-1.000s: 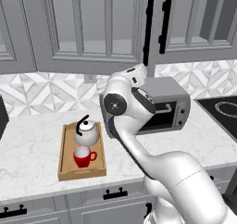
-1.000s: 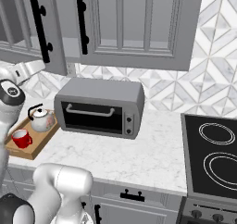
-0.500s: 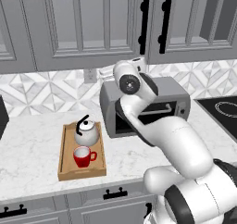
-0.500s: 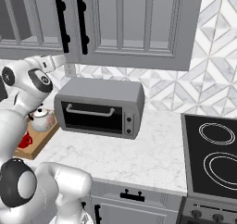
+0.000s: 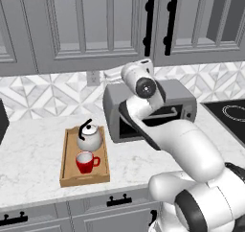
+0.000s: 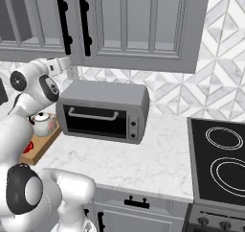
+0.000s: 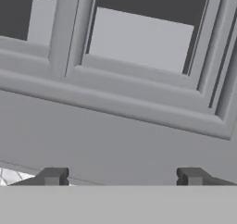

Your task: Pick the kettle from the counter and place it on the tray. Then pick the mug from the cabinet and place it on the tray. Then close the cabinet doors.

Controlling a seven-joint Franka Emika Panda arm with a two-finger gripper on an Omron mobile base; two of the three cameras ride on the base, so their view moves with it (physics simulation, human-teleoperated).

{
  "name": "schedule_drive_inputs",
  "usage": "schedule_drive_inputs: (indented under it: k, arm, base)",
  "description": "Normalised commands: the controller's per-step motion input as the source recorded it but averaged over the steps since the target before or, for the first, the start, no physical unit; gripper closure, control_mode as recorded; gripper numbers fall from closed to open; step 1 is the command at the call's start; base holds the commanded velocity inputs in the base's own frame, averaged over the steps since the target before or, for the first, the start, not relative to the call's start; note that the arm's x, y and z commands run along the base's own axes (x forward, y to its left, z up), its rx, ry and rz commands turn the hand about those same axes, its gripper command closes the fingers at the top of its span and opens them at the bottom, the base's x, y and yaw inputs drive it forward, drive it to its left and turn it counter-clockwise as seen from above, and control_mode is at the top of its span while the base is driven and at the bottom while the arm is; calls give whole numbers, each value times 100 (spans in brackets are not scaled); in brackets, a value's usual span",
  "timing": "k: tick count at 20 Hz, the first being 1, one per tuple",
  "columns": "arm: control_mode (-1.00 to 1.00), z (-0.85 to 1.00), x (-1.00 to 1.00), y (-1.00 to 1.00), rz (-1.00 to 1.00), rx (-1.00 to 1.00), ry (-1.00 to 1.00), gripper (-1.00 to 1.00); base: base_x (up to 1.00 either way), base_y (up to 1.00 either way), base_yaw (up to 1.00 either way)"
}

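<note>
Since the earlier frames: base has not moved, counter scene unchanged; arm swung up toward the cabinet doors, whose black bar handles now meet, both leaves looking shut.

- Cabinet doors: grey panelled face close before the hand camera. Judged step: the last one, closing. Next move, as a judgement: confirm both leaves are flush, then back the hand straight off.
- Counter: white marble; bare surface left of the tray and ahead of the toaster oven.
- Toaster oven: just right of the tray, under the arm; limits any downward retreat.
- Tray: wooden, near the counter's front edge.
- Kettle: on the tray, rear.
- Mug: red, on the tray, front.
- Gripper: fingers spread wide, holding nothing.
</note>
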Motion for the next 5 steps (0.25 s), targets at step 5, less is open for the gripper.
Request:
schedule_drive_inputs:
  k: [5]
  arm:
    - [-100,0,20,-2,0,1,6,-100]
  base:
    - [0,0,0]
